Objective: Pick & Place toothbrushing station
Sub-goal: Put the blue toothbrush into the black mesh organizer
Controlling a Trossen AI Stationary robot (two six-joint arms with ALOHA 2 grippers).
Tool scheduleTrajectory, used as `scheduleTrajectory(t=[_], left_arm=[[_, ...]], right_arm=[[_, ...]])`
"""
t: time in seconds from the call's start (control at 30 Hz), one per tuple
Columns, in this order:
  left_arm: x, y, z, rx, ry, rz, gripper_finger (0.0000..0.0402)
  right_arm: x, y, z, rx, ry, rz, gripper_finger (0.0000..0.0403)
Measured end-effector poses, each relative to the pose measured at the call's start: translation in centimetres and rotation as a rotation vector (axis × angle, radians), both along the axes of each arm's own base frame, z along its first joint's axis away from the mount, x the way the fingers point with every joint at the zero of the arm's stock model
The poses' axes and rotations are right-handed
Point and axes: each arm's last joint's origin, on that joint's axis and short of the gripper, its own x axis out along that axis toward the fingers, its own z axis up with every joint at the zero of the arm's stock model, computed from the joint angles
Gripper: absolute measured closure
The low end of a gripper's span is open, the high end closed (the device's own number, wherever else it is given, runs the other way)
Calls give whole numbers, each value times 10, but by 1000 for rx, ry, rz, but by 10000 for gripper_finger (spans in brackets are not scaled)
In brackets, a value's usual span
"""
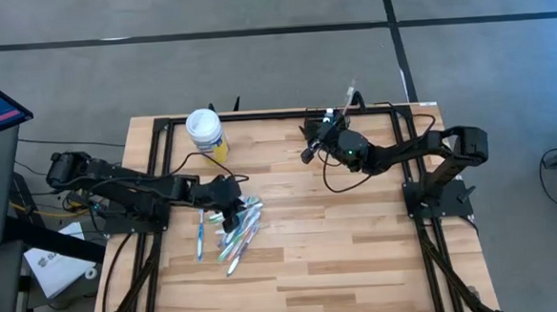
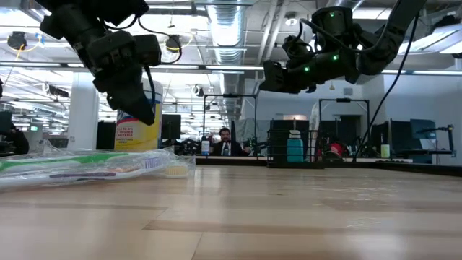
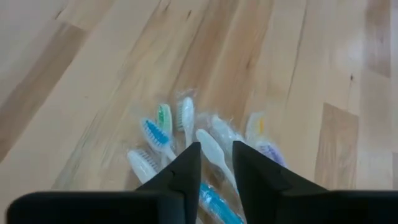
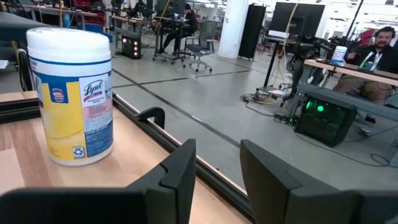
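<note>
The left gripper (image 1: 230, 214) hung over the pile of wrapped toothbrushes (image 1: 235, 233) on the table (image 1: 360, 257), near its left front. In the left wrist view its fingers (image 3: 180, 174) stood a little apart, just above the brush heads (image 3: 186, 134), with nothing between them; their tips covered part of the pile.

The right gripper (image 1: 309, 152) was raised near the far edge, right of the white tub (image 1: 205, 131). Its wrist view showed the fingers (image 4: 177, 171) spread and empty, looking past the tub (image 4: 71, 96) into the room, where a person (image 4: 373, 59) sat at a desk.

The caddy (image 1: 338, 115) was hard to make out from above: dark wire at the far edge, mostly hidden under the right arm, with one brush (image 1: 351, 97) sticking out of it. In the low view it stood at the far edge as a black wire box (image 2: 296, 144), under the right gripper (image 2: 278, 76), with its contents unclear. There the left gripper (image 2: 137, 97) hid part of the tub's label.
</note>
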Motion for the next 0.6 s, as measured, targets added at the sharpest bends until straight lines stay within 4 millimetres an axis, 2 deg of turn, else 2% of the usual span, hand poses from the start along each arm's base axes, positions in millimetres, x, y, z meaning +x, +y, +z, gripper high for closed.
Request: scheduleTrajectory(t=[0.23, 0.6], left_arm=[[2, -2, -6, -28, 25, 26, 287], [11, -11, -43, -17, 186, 10, 293]], right_arm=[[0, 0, 0, 0, 0, 0, 287], [0, 0, 0, 1, 3, -1, 287]])
